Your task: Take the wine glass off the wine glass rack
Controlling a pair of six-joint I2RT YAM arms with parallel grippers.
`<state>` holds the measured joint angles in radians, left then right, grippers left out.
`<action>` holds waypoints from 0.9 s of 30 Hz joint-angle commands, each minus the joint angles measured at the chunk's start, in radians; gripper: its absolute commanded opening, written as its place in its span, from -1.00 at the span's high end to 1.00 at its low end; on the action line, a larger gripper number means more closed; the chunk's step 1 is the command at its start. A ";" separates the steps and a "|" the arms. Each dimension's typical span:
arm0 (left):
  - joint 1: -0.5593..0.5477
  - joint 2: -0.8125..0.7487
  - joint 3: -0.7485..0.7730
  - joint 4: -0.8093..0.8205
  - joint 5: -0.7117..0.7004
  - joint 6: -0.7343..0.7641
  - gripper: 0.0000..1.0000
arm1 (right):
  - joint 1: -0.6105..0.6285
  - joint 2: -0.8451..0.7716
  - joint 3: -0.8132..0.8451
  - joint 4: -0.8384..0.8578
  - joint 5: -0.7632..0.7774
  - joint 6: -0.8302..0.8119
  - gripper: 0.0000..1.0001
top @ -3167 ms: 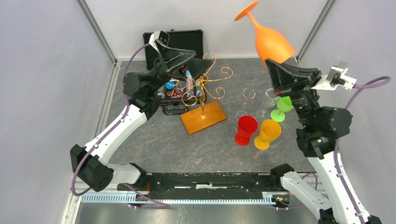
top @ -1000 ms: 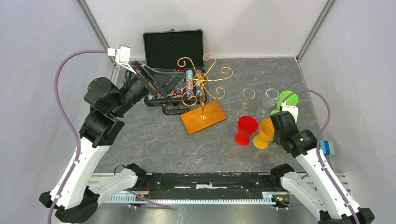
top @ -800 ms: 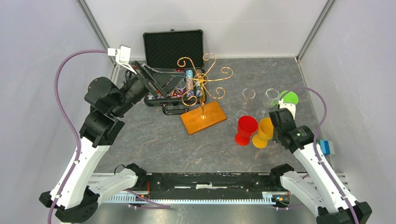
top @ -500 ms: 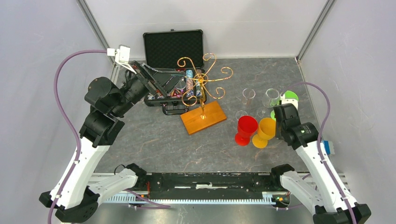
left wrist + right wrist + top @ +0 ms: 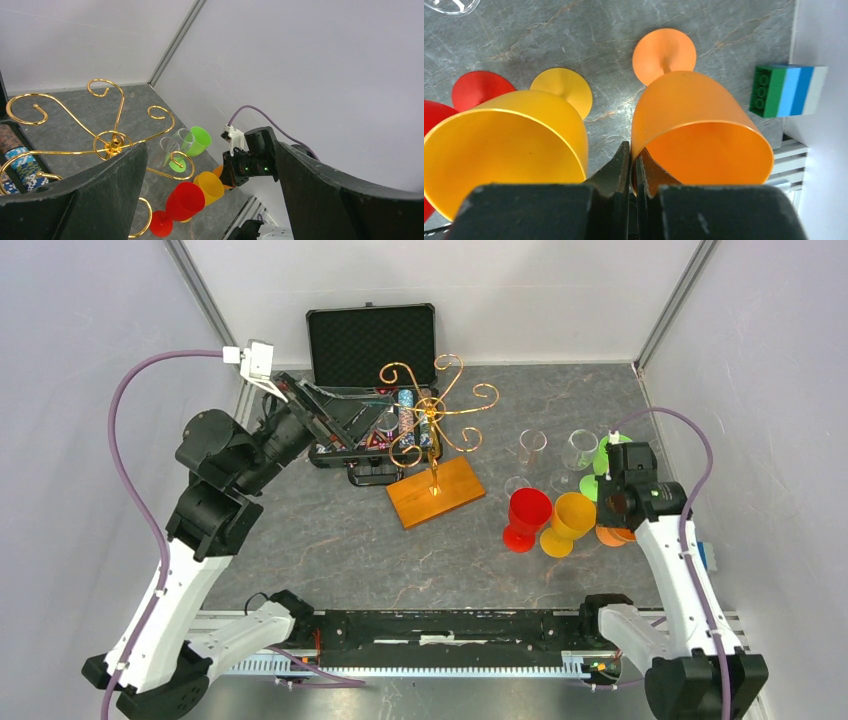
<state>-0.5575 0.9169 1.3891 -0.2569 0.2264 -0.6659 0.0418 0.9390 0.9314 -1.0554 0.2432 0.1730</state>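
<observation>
The wine glass rack [image 5: 437, 412], golden wire on an orange-brown wooden base [image 5: 436, 492], stands mid-table with no glass on its arms; it also shows in the left wrist view [image 5: 114, 142]. My right gripper [image 5: 631, 156] is shut on the rim of the orange wine glass [image 5: 694, 115], which is upright, its foot low over the table next to the yellow glass [image 5: 509, 135]. From above, the right gripper [image 5: 622, 508] hides most of the orange glass [image 5: 610, 536]. My left gripper [image 5: 372, 412] is open and empty, above the black case left of the rack.
A red glass [image 5: 527, 512], the yellow glass [image 5: 575, 518], a green glass [image 5: 603, 462] and two clear glasses [image 5: 532, 445] stand at the right. The open black case [image 5: 372, 340] of chips lies behind the rack. A Lego block [image 5: 786, 90] lies by the right edge.
My right arm brought the orange glass down from high in the air to the table beside the yellow glass. My left arm drew back from the rack.
</observation>
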 commanded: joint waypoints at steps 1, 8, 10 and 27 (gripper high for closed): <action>0.002 -0.019 0.002 -0.012 -0.023 0.065 -1.00 | -0.036 0.040 0.045 0.040 -0.094 -0.028 0.81; 0.002 -0.032 0.015 -0.066 -0.049 0.119 -1.00 | -0.103 0.104 0.045 0.043 -0.090 -0.015 0.50; 0.002 -0.034 0.015 -0.068 -0.052 0.124 -1.00 | -0.117 0.113 0.070 0.040 -0.071 -0.014 0.43; 0.002 -0.019 0.017 -0.068 -0.052 0.125 -1.00 | -0.184 0.160 0.155 0.050 -0.223 -0.011 1.00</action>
<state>-0.5575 0.8974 1.3884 -0.3309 0.1848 -0.5827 -0.1360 1.0916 1.0626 -1.0279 0.1211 0.1596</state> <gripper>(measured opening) 0.994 0.014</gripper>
